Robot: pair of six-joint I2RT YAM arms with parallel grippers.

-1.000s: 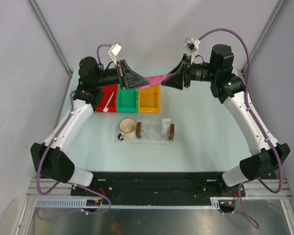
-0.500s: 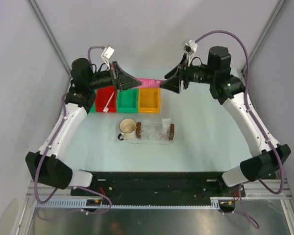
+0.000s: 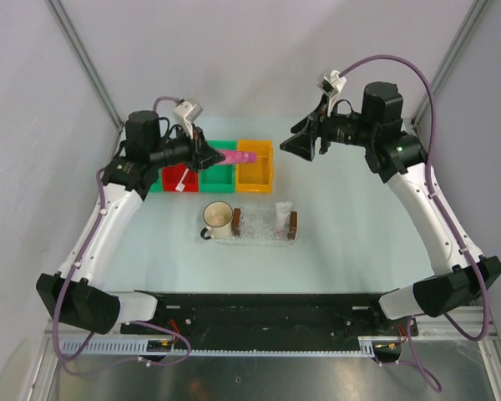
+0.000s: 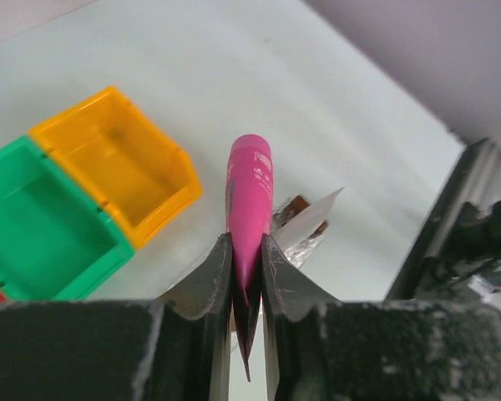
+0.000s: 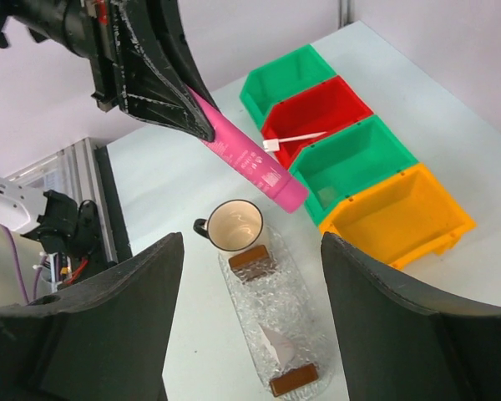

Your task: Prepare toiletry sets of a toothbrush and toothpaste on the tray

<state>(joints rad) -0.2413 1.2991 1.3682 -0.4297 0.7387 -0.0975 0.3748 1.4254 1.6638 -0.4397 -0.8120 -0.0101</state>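
Letting go, your right gripper (image 3: pixel 299 144) stands wide and empty; the soft pink toothpaste tube (image 3: pixel 238 156) now rests with the left gripper (image 3: pixel 210 154), pinched at its flat end, seemingly over the orange plastic bin (image 3: pixel 255 174), not yet on the clear tray (image 3: pixel 263 227).

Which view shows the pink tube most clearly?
Right wrist: the whole tube shows side-on, held by the left gripper. Left wrist sees it foreshortened; the top view shows it small.

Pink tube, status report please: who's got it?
Left gripper shut on pink toothpaste tube, aloft. Right gripper open, empty. Tray not reached; mug beside it.
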